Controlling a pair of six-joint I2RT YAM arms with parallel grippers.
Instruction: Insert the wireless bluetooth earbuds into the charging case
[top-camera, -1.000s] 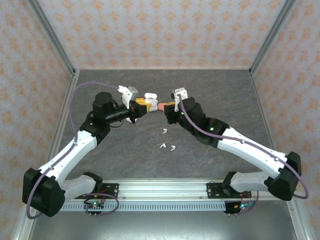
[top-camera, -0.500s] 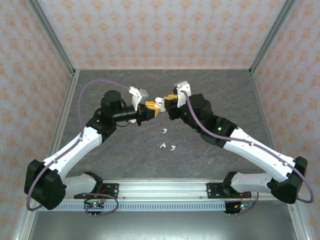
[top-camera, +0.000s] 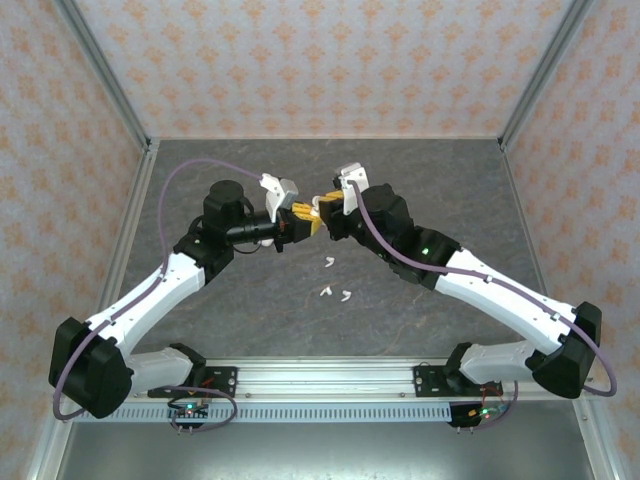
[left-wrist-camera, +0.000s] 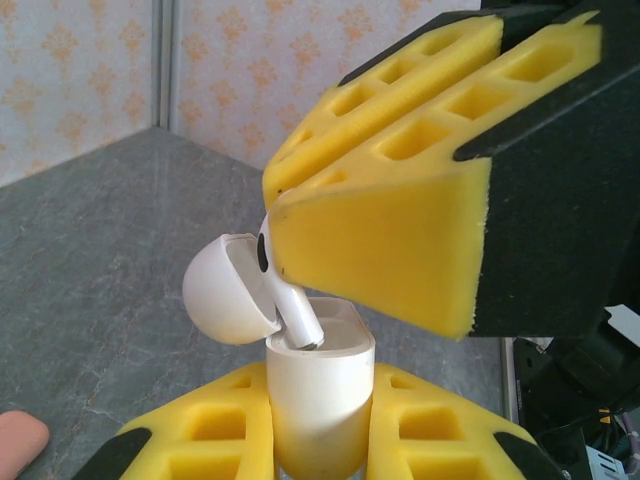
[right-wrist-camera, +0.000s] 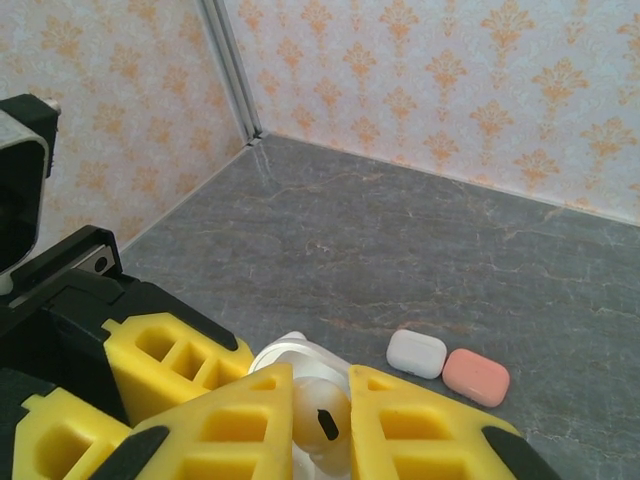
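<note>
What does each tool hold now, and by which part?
The left tool grips the open charging case by its lower body; the right tool pinches a white earbud by its head.

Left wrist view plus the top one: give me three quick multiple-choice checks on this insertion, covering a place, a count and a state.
1. Where is the stem tip of the held earbud?
A. at the mouth of the white case
B. lying flat, away from any case
C. pointing straight up
2. How many loose earbuds lie on the table in the top view?
A. one
B. three
C. six
3. The lid of the held case is:
A. shut
B. swung open
C. off entirely

1 A: the right gripper pinches the earbud, stem down into the case that the left gripper clamps.
2 B: three white ones lie near the arms.
3 B: it stands hinged back.
</note>
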